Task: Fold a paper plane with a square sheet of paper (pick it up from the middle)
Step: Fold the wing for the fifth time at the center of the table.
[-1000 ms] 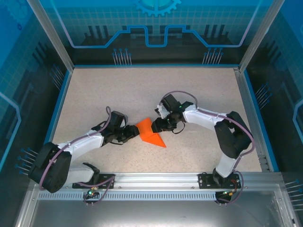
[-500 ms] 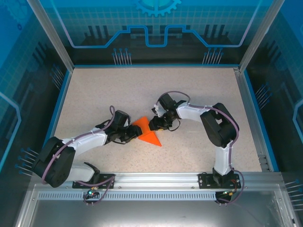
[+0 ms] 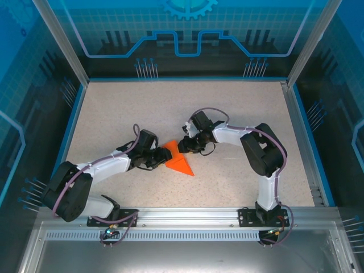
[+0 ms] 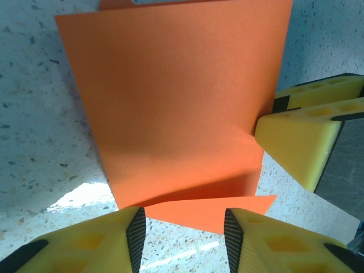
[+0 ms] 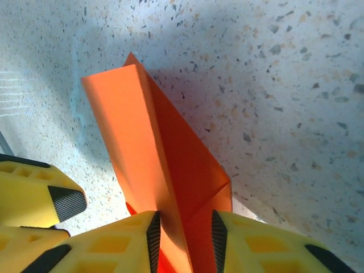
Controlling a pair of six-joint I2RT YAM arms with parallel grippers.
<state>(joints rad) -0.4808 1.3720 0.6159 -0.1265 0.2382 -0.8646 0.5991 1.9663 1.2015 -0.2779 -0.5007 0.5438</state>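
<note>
The square sheet of paper is bright orange and folded to a pointed shape on the speckled table, its tip toward the near right. One flap stands raised over a flat lower layer. My left gripper sits at the paper's left edge. In the left wrist view it is open, with the lower layer's edge just ahead of its tips. My right gripper is at the paper's far right side. In the right wrist view it is closing on the raised fold.
The speckled table is walled by blue rails and clear panels, with a metal rail along the near edge. A right finger presses the flap's edge. A left finger shows close beside the paper.
The right arm has drawn in and its gripper has moved left onto the paper. The left gripper has edged forward. The paper has shifted slightly left, with a flap raised.
</note>
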